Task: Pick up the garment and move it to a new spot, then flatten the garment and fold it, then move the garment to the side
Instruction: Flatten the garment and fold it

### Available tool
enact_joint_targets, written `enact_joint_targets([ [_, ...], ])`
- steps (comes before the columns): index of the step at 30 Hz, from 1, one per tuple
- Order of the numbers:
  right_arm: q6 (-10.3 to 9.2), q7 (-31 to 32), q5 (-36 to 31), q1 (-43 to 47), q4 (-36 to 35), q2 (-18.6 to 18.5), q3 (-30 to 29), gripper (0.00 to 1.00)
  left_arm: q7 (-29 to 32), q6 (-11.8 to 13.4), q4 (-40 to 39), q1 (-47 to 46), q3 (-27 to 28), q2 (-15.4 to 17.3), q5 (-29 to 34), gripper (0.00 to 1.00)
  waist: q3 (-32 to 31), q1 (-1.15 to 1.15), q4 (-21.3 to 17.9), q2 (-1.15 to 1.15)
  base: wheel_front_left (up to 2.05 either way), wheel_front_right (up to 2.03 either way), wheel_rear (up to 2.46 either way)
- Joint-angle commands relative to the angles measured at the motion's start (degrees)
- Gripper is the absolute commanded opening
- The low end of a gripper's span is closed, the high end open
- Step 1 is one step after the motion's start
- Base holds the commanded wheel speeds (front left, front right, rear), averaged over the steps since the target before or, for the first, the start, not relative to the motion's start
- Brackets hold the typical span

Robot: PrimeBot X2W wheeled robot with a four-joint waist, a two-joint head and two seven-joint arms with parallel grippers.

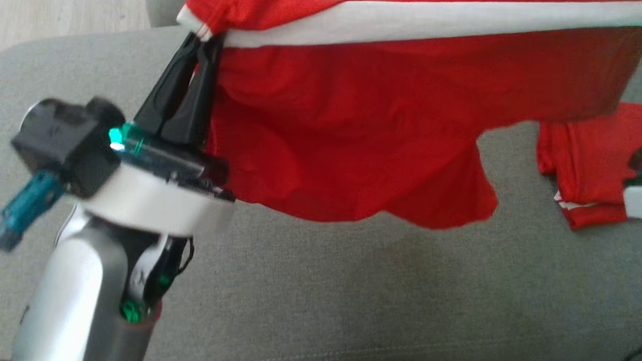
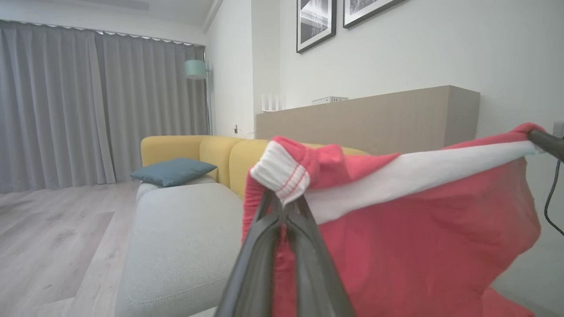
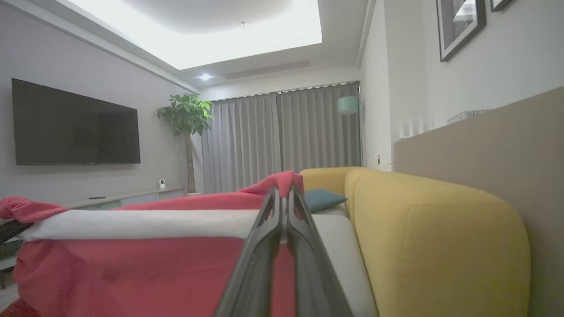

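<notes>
Grey sofa seat (image 1: 349, 299) fills the head view; the red garment (image 1: 355, 123) hangs stretched in the air above it, clear of the cushion, with its white stripe (image 1: 439, 19) pulled taut along the top edge between the two arms. A smaller red cloth (image 1: 594, 163) with white trim lies folded on the seat at the robot's right, below the garment's right end. Grips: left tool (image 1: 200, 37) clamped tight on the garment's left corner just under the ribbed white cuff (image 2: 282, 176), right tool (image 3: 284, 196) pinched closed on the opposite corner at the stripe's end.
</notes>
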Motion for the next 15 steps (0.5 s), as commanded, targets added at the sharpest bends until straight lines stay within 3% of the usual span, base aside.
enact_joint_targets([
  [1,0.20,0.63,1.13,-3.61,0.51,-0.01,1.34,0.00,0.52,-0.53,0.22,-4.86,2.44,0.66,-1.04,0.00,1.01,0.00,0.09,0.00,0.00,0.00,0.00],
  [6,0.20,-0.93,3.20,-12.66,9.28,-1.07,3.56,0.00,-1.23,-2.84,10.83,-13.80,3.21,-1.04,-4.03,0.00,4.08,0.00,0.33,0.00,0.00,0.00,0.00],
  [14,0.20,-8.06,6.27,-36.20,32.12,-0.33,12.09,0.00,-13.55,-5.07,38.55,-34.85,5.82,-3.89,-4.58,0.00,8.70,0.00,-0.59,0.00,0.00,0.00,0.00],
  [15,0.20,-8.06,6.27,-36.20,32.12,-0.33,12.09,0.00,-13.55,-5.07,38.55,-34.85,5.82,-3.89,-4.58,0.00,8.70,0.00,-0.59,0.00,0.00,0.00,0.00],
])
